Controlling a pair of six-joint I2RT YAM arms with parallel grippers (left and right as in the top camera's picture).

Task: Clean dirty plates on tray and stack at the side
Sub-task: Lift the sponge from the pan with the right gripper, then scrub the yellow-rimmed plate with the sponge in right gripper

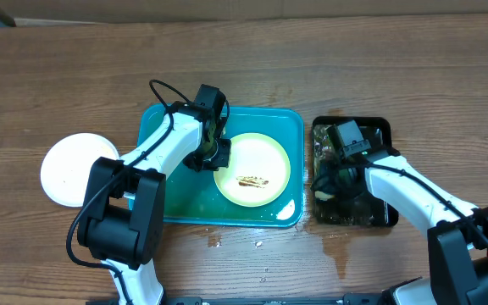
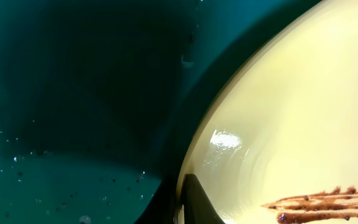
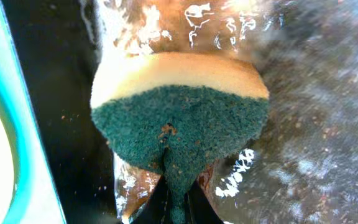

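Smeared green plate [image 1: 261, 157] on tray [image 1: 176, 207], white plate [image 1: 68, 168] beside

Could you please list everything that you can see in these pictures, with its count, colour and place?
tray: 1, teal-blue, middle of the table, wet inside
green plate: 1, pale lime-green with a brown smear, in the tray
white plate: 1 seen, white, on the table left of the tray
black pan: 1, black, holds dark liquid, right of the tray
sponge: 1, yellow with a green scouring face, over the pan
table: 1, brown wood, wet spots in front of the pan
left gripper: 1, black, at the green plate's left rim
right gripper: 1, black, in the pan, pinching the sponge
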